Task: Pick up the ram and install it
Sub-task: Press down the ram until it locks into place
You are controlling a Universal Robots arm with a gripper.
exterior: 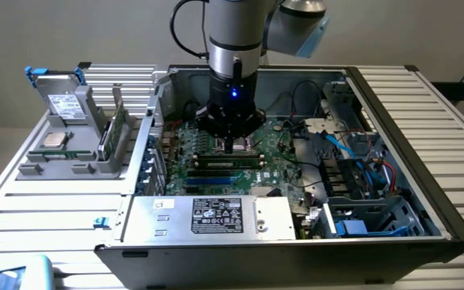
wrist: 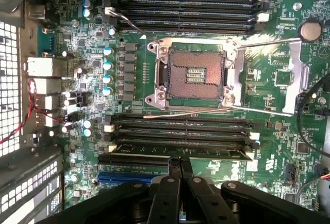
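Step in hand: seating. The pincer hangs low inside the open computer case, right over the memory slots of the motherboard.
Pincer: its two fingertips are pressed together, tips touching in the wrist view, with nothing between them.
Ram: a green stick lies along a slot directly below the pincer tips; in the wrist view it shows as the green strip in the slot nearest the fingertips. By my read it is already in the slot, and the closed tips look placed for pressing down on it rather than gripping.
Whether it is latched: cannot tell; the end clips are too small to read.
Beyond the pincer: the bare processor socket sits on the far side of the slots, well clear.
Off to the side: a grey rack on the desk holds spare parts, well apart from the pincer.
Next move calls for: even, straight-down pressure along the stick, so neither end tilts up out of the slot.
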